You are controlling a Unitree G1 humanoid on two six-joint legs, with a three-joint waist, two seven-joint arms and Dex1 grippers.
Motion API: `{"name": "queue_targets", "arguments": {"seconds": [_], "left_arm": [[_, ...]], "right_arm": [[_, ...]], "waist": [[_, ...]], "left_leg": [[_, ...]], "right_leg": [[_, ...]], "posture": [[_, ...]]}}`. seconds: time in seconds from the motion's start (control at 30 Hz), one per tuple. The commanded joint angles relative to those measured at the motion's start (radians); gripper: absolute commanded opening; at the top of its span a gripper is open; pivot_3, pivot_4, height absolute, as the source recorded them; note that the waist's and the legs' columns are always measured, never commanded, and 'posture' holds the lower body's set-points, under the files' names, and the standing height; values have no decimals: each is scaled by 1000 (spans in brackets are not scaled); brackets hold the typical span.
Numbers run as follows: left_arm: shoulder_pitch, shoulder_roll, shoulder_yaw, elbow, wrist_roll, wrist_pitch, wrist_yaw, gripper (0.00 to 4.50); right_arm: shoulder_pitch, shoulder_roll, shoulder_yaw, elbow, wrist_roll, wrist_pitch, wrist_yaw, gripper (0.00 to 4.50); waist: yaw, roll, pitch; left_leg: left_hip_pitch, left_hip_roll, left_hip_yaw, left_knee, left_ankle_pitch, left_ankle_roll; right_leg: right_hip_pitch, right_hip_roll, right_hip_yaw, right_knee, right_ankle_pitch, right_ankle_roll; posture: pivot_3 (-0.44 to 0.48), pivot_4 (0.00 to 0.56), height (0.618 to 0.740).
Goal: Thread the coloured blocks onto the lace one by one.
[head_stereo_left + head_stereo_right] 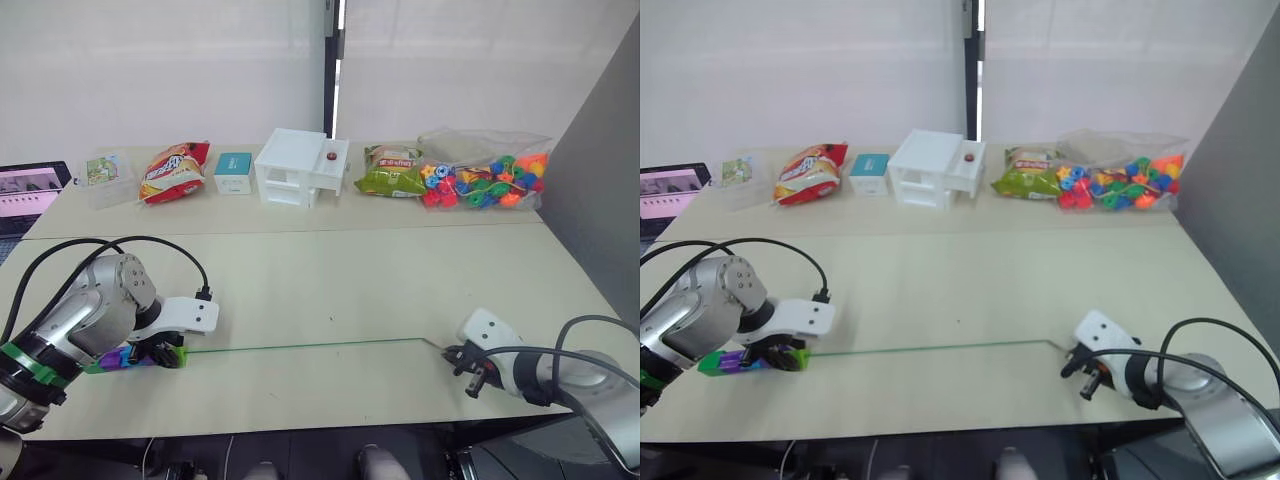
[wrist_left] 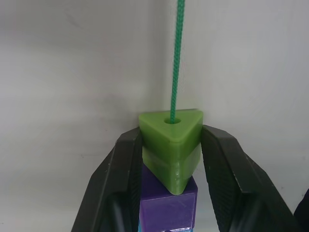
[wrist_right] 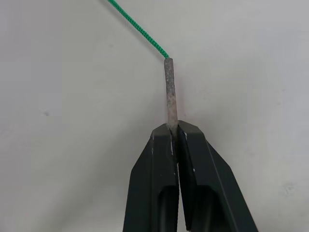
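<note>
Stretching taut across the table (image 1: 330, 270), the lace (image 1: 300, 346) runs in a straight line from the left gripper (image 1: 165, 352) to the right gripper (image 1: 448, 352). All positions below are given relative to the lace.

Left end: the left gripper is closed on the light green block (image 2: 172, 145), a triangular piece with the lace passing out through its centre hole. The two black fingers (image 2: 120, 183) press against opposite sides of this block. Directly behind it on the same line sits a purple block (image 2: 168, 205), and a sliver of a blue block (image 2: 145, 228) shows behind that. In the left eye view the row of coloured blocks (image 1: 128, 357) lies under the left wrist, at the near left part of the table.

Right end: the right gripper is pinched tight on the stiff tip (image 3: 170, 94) of the lace. Its fingers (image 3: 154, 183) meet with no visible gap, and the grey tip projects forward from between them to the point where the green cord begins.

Far side of the lace, along the back edge of the table: a clear box (image 1: 108, 178), a red snack bag (image 1: 174, 171), a teal box (image 1: 233, 172), a white drawer unit (image 1: 300, 167), a green snack bag (image 1: 390, 171) and a clear bag of beads (image 1: 485, 170). A laptop (image 1: 30, 192) sits at the far left.
</note>
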Motion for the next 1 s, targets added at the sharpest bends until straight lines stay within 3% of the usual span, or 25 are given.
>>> {"name": "queue_targets", "arguments": {"seconds": [0.03,0.47,0.67,0.9,0.97,1.0], "left_arm": [[30,32,-4,8,-1,-6,-17,1294],[154,23,72,-50,0,-18,38,1294],[214,-11,112,-106,-5,12,98,1294],[274,-26,143,-158,-15,21,137,1294],[276,-38,159,-159,-23,3,157,2315],[278,-43,170,-161,-32,-6,162,2599]], "right_arm": [[14,-18,-54,-33,-14,11,-19,0],[45,-50,-89,-21,-8,25,-16,0],[19,-43,22,-11,-13,19,3,0],[-70,56,176,42,-52,31,-43,0],[-77,80,188,70,-73,4,-60,674],[-82,94,177,79,-77,-8,-71,962]], "waist": [[-1,0,0],[-2,1,0],[2,6,-4],[-3,2,-8],[-1,2,-10],[-1,2,-10]], "left_leg": [[0,0,0,0,0,0],[0,0,1,0,0,0],[1,0,1,0,0,0],[11,1,1,-3,-1,1],[13,1,1,-3,-1,1],[16,1,1,-3,-2,3]], "right_leg": [[0,0,0,0,0,0],[1,0,1,0,0,0],[3,0,1,-1,0,0],[20,0,1,-7,-9,4],[21,0,0,-6,-10,5],[24,0,1,-7,-10,5]], "posture": [[0,150,740],[0,150,740],[0,150,740],[0,150,740],[0,150,740],[0,150,740]]}}
